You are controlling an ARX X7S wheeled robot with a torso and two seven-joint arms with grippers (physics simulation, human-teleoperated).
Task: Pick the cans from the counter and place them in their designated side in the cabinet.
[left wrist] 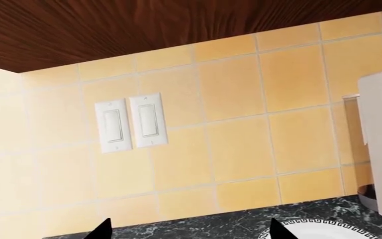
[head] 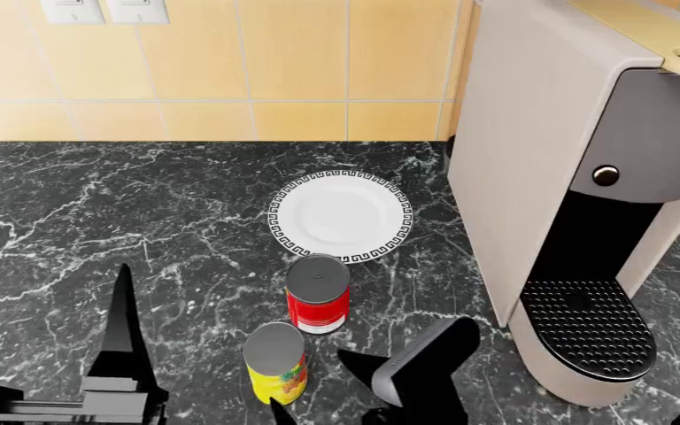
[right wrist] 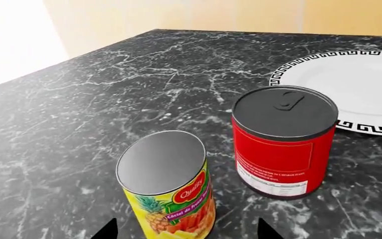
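— Which step was in hand at that moment?

— The first pick, I would judge. Both cans stood upright on the black tabletop (head: 104, 204), so nothing was placed in the cabinet yet. The cabinet's inside was not visible in any view.

— Where exactly were the cans?

— The yellow can (head: 276, 363) stood at the near edge of the tabletop, and the red can (head: 318, 293) was just behind it, a little to the right — near each other, but not touching, as the right wrist view showed. The white plate (head: 342, 216) lay just beyond the red can, and the coffee machine (head: 576, 195) stood at the right.

— And the fingers?

— The right gripper (right wrist: 186, 230) was spread wide, holding nothing; its two tips showed on each side of the yellow can, low in front of it. The left gripper (left wrist: 191, 230) was also parted and empty, and its camera faced the tiled wall with the light switches (left wrist: 130, 122).

— What did the next move call for?

— I think the right arm needed to go forward until the yellow can sat between its fingers, then clench on the body. The red can was close — the outer finger could push it, so the approach had to be straight.
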